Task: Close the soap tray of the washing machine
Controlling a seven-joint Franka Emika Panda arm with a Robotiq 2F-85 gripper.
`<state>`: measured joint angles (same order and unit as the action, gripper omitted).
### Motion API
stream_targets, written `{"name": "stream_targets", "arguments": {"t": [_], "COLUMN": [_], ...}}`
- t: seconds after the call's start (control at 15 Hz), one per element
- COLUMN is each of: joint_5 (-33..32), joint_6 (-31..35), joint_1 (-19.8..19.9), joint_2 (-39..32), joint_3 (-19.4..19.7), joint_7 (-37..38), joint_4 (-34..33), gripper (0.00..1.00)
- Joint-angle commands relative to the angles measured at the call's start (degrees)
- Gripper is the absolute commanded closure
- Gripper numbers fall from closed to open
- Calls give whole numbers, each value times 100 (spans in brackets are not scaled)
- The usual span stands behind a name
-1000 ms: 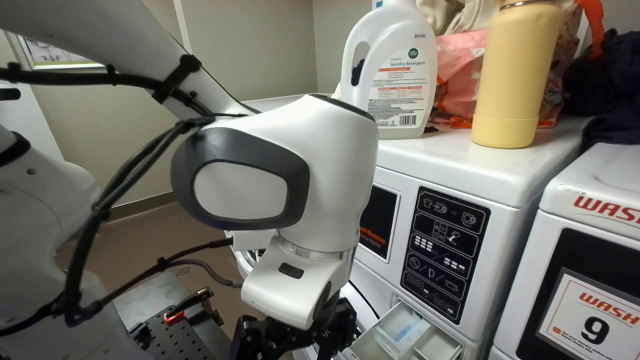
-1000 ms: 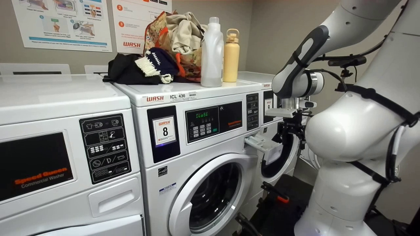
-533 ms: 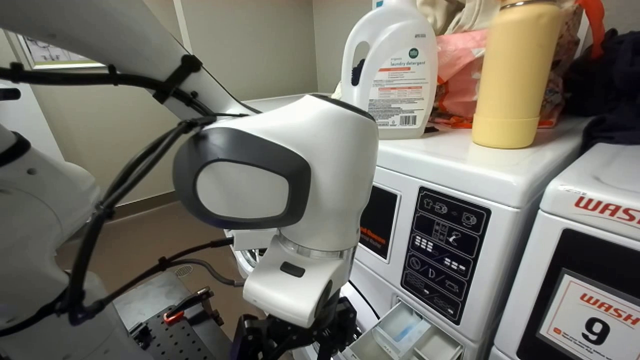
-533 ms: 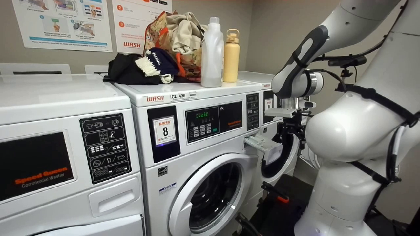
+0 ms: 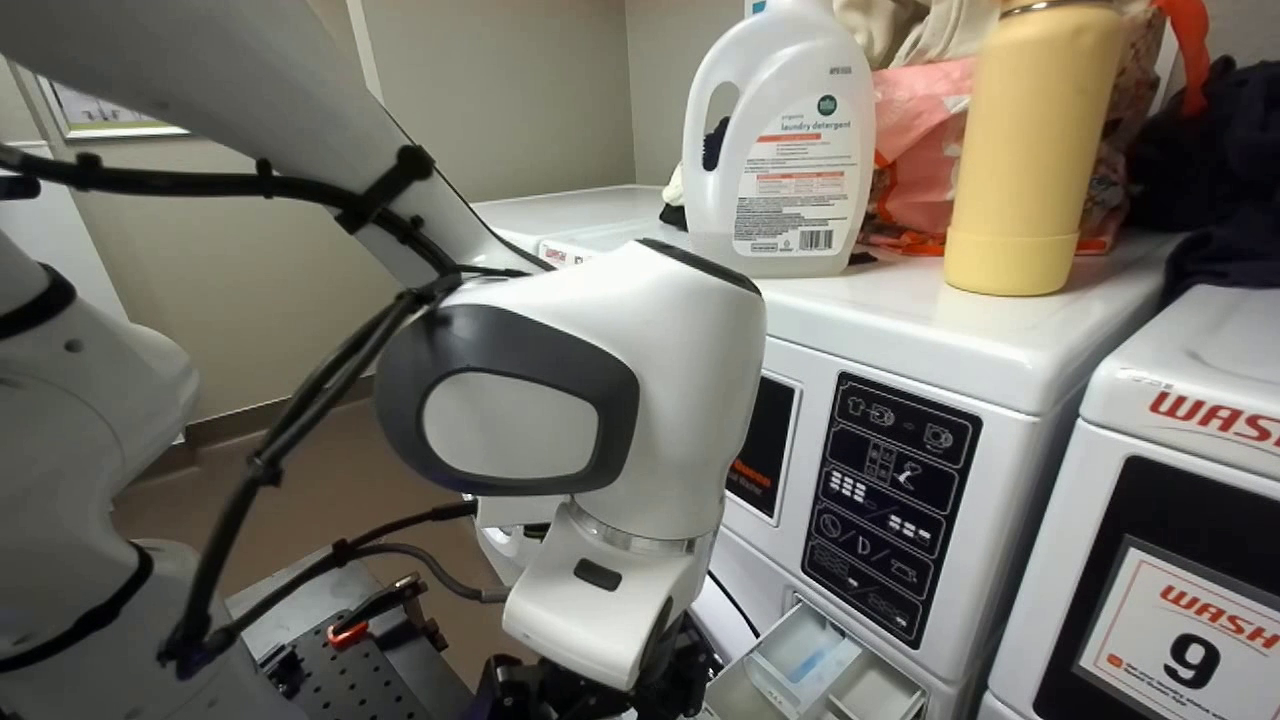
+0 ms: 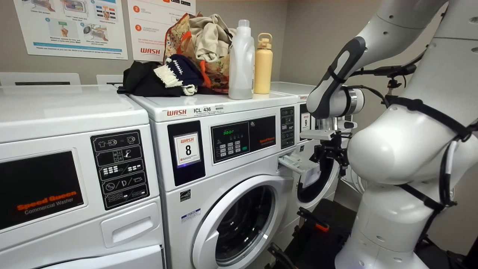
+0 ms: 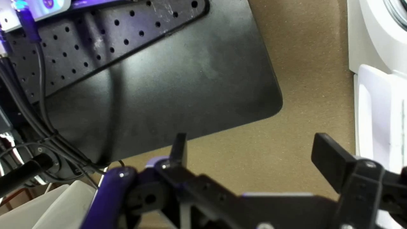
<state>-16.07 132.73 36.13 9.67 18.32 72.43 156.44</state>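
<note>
The soap tray (image 5: 808,668) is a pale drawer with inner compartments, pulled out of the white washing machine (image 6: 179,209). It also shows in an exterior view (image 6: 304,170), below the machine's right end panel. My gripper (image 7: 249,146) is open, with nothing between its fingers in the wrist view. In an exterior view my gripper (image 6: 330,155) is close by the tray's outer end; I cannot tell whether they touch. In the wrist view a white moulded part (image 7: 378,127) stands beside the right finger; I cannot tell whether it is the tray.
The round door (image 6: 242,220) is below the tray. A detergent bottle (image 5: 790,150) and a yellow bottle (image 5: 1035,150) stand on the machine. A neighbouring machine marked 9 (image 5: 1190,320) is beside it. The robot's dark base plate (image 7: 190,86) lies under the gripper.
The arm and gripper have moved lower in both exterior views in the last half second. The tray has not moved. The machine's display text has changed.
</note>
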Motion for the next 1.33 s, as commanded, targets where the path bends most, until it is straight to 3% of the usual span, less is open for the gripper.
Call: {"name": "stream_targets", "arguments": {"t": [0.0,0.93,1.27], "joint_5": [4,-234,-220], "joint_6": [285,2420,2836], "joint_1": [-102,-560,-778], "joint_2": [-376,-1292,-1190], "joint_3": [57,593,747], "joint_7": [165,109,99], "joint_4": [-118,86,235], "gripper": [0,0,0]}}
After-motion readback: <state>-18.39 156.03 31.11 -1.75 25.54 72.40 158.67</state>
